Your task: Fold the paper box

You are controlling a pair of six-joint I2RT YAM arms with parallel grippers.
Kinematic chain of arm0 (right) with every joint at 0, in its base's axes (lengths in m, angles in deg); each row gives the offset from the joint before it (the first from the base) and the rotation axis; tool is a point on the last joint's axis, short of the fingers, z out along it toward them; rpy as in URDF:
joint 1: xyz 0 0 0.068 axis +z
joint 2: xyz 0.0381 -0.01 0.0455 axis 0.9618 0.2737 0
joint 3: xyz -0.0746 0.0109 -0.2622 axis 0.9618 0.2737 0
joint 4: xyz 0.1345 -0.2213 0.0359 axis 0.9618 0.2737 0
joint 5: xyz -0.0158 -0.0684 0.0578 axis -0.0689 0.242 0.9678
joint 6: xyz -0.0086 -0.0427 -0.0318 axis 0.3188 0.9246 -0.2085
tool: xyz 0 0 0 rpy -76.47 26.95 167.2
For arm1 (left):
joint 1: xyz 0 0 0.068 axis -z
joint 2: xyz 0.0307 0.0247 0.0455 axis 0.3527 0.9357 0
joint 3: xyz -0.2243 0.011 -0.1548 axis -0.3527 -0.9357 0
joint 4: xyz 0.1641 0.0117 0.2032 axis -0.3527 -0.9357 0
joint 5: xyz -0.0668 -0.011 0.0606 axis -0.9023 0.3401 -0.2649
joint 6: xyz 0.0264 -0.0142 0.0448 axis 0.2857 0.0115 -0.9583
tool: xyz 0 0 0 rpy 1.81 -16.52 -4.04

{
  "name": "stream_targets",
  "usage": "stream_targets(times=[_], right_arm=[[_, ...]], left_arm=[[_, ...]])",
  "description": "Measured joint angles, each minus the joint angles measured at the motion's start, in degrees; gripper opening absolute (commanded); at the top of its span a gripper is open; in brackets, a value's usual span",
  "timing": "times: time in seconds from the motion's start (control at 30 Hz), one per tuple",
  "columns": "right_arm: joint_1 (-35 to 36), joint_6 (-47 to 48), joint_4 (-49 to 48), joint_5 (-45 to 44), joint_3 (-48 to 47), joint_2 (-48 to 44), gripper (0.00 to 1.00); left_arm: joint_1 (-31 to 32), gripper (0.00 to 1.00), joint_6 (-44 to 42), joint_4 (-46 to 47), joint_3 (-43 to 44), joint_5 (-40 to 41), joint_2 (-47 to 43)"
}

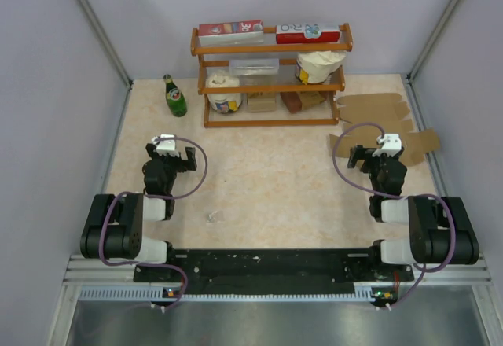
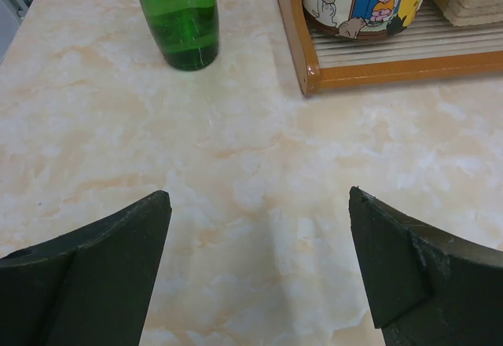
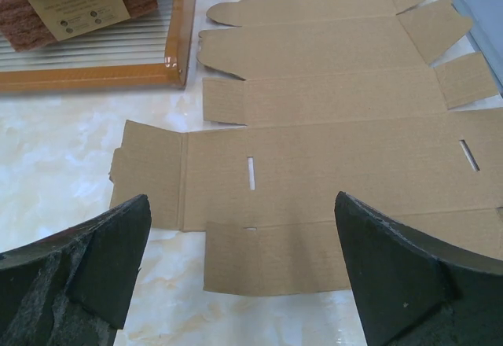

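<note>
Grippers both gape empty, left gripper [image 2: 259, 204] and right gripper [image 3: 242, 204], as one paper box [image 3: 330, 126] lies flat, unfolded, at upper right of the overhead view beside one wooden rack [image 1: 259, 123], one green bottle [image 1: 174, 97] standing left of it.

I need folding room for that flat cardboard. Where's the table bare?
Bare: table middle, from rack to small clear scrap, left gripper to right gripper; also between green bottle and left gripper. Crowded: far right, where the paper box lies beside the rack, partly under the right gripper.
</note>
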Motion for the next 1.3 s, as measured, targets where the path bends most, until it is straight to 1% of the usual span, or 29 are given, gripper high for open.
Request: stream_targets(times=[0.23,0.37,0.47,0.57,0.67,0.8,0.9,1.0,1.07,1.17,1.3], right_arm=[[0.0,-0.1,0.0,-0.5,0.0,0.0,0.99],[0.0,-1.6,0.2,-5.4,0.1,-0.7,0.99],[0.0,-2.9,2.5,-8.9,0.6,-4.4,0.99],[0.0,-5.8,12.5,-13.1,-1.4,-11.9,0.99],[0.0,-12.4,27.7,-18.3,-8.5,-17.8,0.99],[0.0,-20.9,46.4,-22.9,-19.3,-19.8,0.99],[-0.1,-26.9,56.3,-23.0,-23.1,-19.8,0.99],[-1.7,-33.2,63.5,-19.6,-23.5,-19.8,0.98],[-4.3,-38.8,68.0,-16.0,-23.2,-19.8,0.97],[-7.6,-45.6,70.0,-11.5,-21.2,-19.8,0.96],[-8.7,-51.7,71.5,-8.3,-17.1,-19.8,0.96]], left_arm=[[0.0,0.99,0.0,0.0,0.0,0.0,0.0],[0.0,0.99,0.0,0.0,0.0,0.0,0.0],[0.0,0.99,0.0,0.0,0.0,0.0,0.0],[0.0,0.99,0.0,0.0,0.0,0.0,0.0],[0.0,0.99,0.0,0.0,0.0,0.0,0.0],[0.0,0.99,0.0,0.0,0.0,0.0,0.0],[0.0,0.99,0.0,0.0,0.0,0.0,0.0],[0.0,0.99,0.0,0.0,0.0,0.0,0.0],[0.0,0.99,0.0,0.0,0.0,0.0,0.0],[0.0,0.99,0.0,0.0,0.0,0.0,0.0],[0.0,0.99,0.0,0.0,0.0,0.0,0.0]])
